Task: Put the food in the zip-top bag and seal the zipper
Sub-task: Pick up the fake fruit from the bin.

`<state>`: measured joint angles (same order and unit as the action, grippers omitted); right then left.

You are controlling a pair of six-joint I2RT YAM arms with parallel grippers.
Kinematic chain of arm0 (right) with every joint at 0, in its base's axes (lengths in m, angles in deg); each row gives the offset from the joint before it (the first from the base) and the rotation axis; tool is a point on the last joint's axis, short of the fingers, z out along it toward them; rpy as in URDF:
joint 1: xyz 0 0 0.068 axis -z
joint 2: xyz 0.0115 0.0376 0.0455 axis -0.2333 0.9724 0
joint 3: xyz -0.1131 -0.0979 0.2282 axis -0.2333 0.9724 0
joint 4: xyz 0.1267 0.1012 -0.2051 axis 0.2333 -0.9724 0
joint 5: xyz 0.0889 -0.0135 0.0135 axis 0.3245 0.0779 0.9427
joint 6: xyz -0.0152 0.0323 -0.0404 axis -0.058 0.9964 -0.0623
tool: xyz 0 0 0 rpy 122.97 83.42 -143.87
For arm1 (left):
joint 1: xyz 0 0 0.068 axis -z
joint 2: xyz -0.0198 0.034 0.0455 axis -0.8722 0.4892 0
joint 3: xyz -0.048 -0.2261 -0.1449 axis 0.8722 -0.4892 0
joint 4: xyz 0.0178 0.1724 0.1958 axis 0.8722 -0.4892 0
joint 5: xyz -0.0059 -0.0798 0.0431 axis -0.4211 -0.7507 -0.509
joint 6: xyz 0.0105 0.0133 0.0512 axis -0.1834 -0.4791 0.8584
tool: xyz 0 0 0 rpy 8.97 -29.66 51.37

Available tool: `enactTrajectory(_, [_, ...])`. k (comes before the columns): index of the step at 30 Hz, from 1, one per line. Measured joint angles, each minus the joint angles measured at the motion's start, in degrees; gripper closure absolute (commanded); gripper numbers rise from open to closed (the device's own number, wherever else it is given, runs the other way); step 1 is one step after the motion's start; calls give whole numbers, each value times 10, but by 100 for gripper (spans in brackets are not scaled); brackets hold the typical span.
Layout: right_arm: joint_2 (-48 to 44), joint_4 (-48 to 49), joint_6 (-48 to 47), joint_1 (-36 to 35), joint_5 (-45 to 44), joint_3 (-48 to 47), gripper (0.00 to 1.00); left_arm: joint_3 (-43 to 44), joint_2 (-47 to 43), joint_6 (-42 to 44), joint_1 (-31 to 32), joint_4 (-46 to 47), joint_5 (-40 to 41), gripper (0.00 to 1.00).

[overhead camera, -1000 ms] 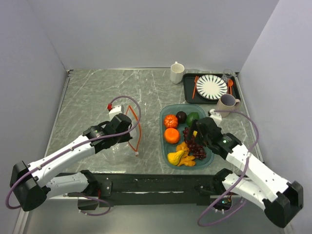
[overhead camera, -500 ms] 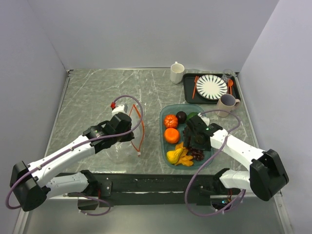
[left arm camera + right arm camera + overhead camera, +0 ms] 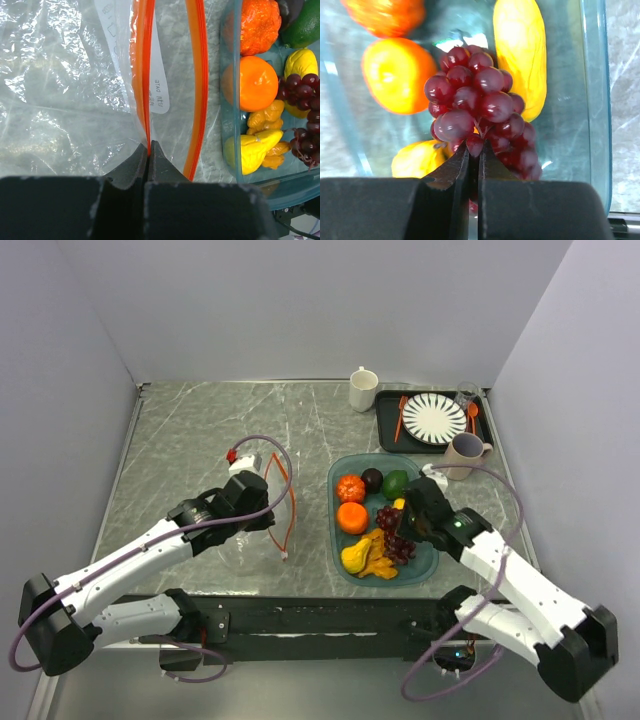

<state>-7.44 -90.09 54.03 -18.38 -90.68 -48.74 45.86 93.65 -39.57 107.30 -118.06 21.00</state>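
Right gripper (image 3: 474, 146) is pinched shut on the grapes (image 3: 475, 105) in the tray (image 3: 596, 100). Left gripper (image 3: 149, 149) clamps one lip of the zipper (image 3: 144, 60), holding the bag (image 3: 60, 75) agape. Its mouth lies left of the grapes, faces the tray, and runs near to far.

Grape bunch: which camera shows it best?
The right wrist view: the grape bunch fills the frame, pinched by the right tool. From above, the bunch looks small; the left wrist view crops the bunch at its edge.
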Motion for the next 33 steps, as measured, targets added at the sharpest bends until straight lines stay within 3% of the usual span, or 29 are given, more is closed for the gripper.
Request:
enactTrajectory(9, [-37, 5, 4, 0, 20, -1, 99, 0, 0, 0, 0, 1, -5, 99])
enactTrajectory(10, [-33, 11, 2, 0, 27, -1, 95, 0, 0, 0, 0, 2, -6, 99])
enactTrajectory(11, [-28, 16, 1, 0, 32, -1, 81, -2, 0, 0, 0, 4, -7, 99])
enactTrajectory(13, [3, 25, 0, 0, 36, -1, 69, -6, 0, 0, 0, 10, -13, 99])
enactTrajectory(14, [19, 28, 0, 0, 36, -2, 52, -7, 0, 0, 0, 9, -15, 99])
enactTrajectory(17, [75, 32, 2, 0, 29, -1, 34, -7, 0, 0, 0, 10, -19, 99])
enactTrajectory(19, [94, 34, 2, 1, 27, -1, 14, -7, 0, 0, 0, 10, -20, 99])
enactTrajectory(29, [163, 62, -1, 4, 30, 0, 16, -7, 2, 0, 0, 12, -25, 99])
enactTrajectory(30, [178, 65, -4, 4, 30, 0, 19, -7, 2, 0, 0, 12, -25, 99])
enactTrajectory(33, [213, 77, -11, 4, 39, 0, 42, -7, 2, 0, 0, 12, -25, 99])
